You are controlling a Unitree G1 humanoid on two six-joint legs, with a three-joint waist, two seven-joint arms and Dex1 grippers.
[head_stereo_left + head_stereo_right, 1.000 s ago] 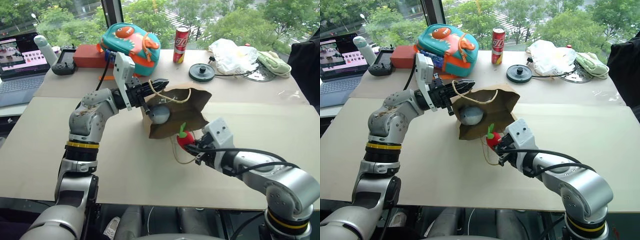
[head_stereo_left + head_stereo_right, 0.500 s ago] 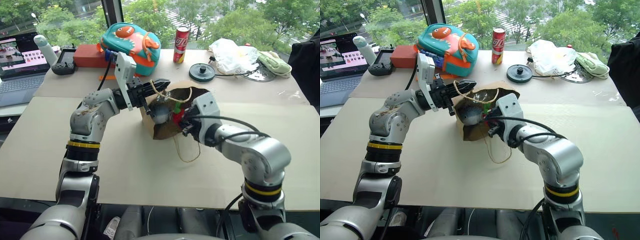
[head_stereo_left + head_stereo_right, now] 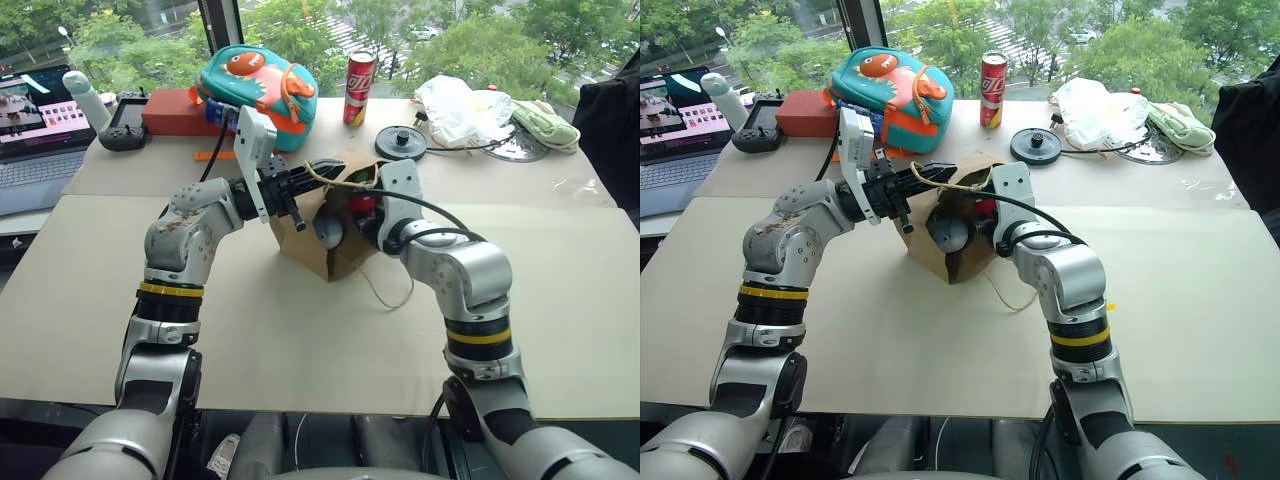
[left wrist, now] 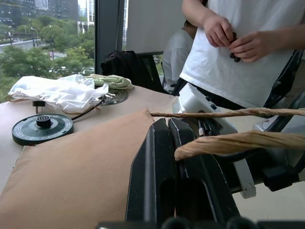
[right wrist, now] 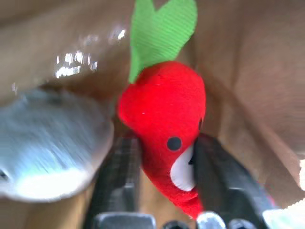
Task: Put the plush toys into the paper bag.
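The right gripper (image 5: 164,157) is reaching inside the paper bag (image 3: 330,250), its jaws standing apart on either side of the red chili pepper (image 5: 167,124), beside the grey-blue ball (image 5: 47,143). The left gripper (image 4: 178,157) is pinching the bag's cord handle (image 4: 228,143) with jaws together, the bag standing on the table (image 3: 300,330).

Head eyes overlook table (image 3: 300,330); wrist cameras close.

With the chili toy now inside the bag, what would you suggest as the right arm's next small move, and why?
Probably open the right gripper fully and draw back. The chili toy sits between its fingers inside the paper bag, beside the grey ball, while the left gripper holds the handle.
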